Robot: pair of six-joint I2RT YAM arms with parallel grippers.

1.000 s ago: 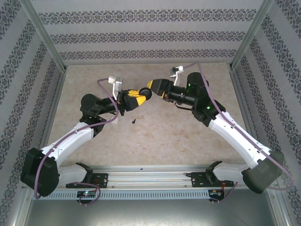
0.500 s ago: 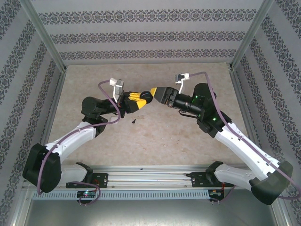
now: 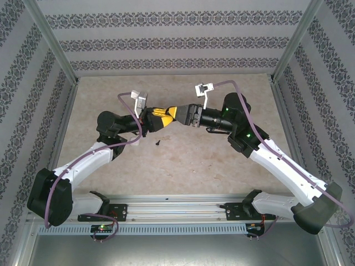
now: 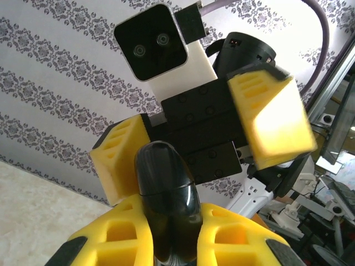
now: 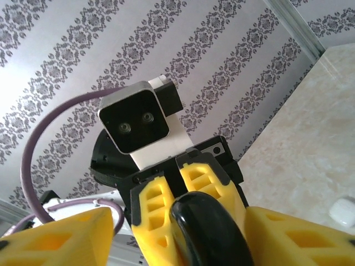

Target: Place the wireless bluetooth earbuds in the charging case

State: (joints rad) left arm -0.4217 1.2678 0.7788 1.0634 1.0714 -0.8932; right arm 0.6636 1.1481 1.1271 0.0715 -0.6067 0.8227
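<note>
— Beige marbled table (image 3: 194,166) first, from the near rail outward: anything lying on it?

— A small dark speck (image 3: 157,142), at about 7 o'clock of where the arms meet, and a small white piece by the left arm. Too small to name.

— And above that?

— Left gripper (image 3: 162,116) reaching in from 9 o'clock, right gripper (image 3: 177,114) from 3 o'clock, tip to tip over the middle of the table.

— Holding what?

— Left fingers (image 4: 111,249) pressed together on a dark glossy pebble, judged to be the charging case (image 4: 166,199), going by shape and task. Held clear of the table, free end pointing at the right gripper.

— Right side?

— Spread. One finger at 9 o'clock of the case's free end, the other at 2 o'clock, straddling it. Cannot tell whether either touches.

— Open or closed, that case?

— Looks closed, smooth all round on the side shown.

— Earbuds?

— Nothing sure. Small white piece (image 5: 341,211) down on the table, at 3 o'clock of the case in the right wrist view, well apart from both grippers. Possibly one earbud, too small to tell.

— So, progress?

— Early, by this reckoning. Case lifted and presented; lid yet to be opened, both earbuds yet to be fetched and seated. Beyond all that, striped wallpaper (image 3: 177,44) at 12 o'clock.
</note>
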